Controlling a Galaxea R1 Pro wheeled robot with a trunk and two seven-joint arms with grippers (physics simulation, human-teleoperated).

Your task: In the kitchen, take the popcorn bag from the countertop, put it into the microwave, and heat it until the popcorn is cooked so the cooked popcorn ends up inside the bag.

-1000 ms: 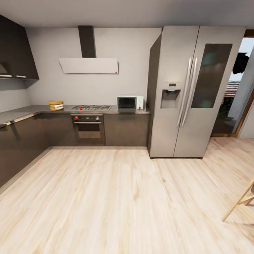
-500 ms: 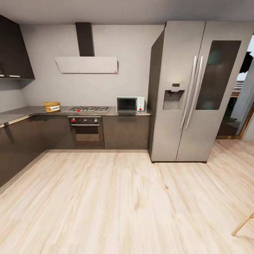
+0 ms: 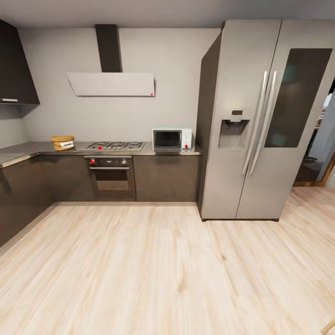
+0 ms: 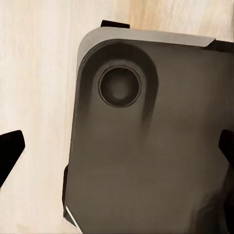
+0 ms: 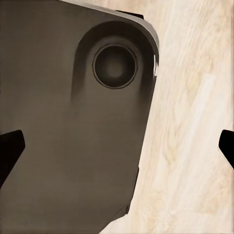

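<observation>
Far off on the left end of the countertop (image 3: 28,150), the popcorn bag (image 3: 62,142) sits upright just beside the gas hob (image 3: 114,146). It looks like a small burlap sack, so I judge it light and soft, likely to sag or tip if pinched at one wall; the rolled rim seems the firmest place to take hold, with the label side kept upright so the kernels stay in. Whether popcorn lies inside is too small to tell.

Below the hob is the dark oven (image 3: 110,173), and above it a pale hood (image 3: 111,84). Further right on the same worktop stands the microwave (image 3: 172,138), door closed, close against the tall steel fridge (image 3: 260,121). The worktop looks smooth and level, so the bag could slide if nudged.

A wide stretch of pale wood floor (image 3: 153,270) lies in front of the cabinets.

Each wrist camera looks down past the robot's dark base (image 4: 146,146) to the floor; both grippers' dark fingertips (image 5: 9,151) sit at opposite edges of their pictures, spread wide and holding nothing.
</observation>
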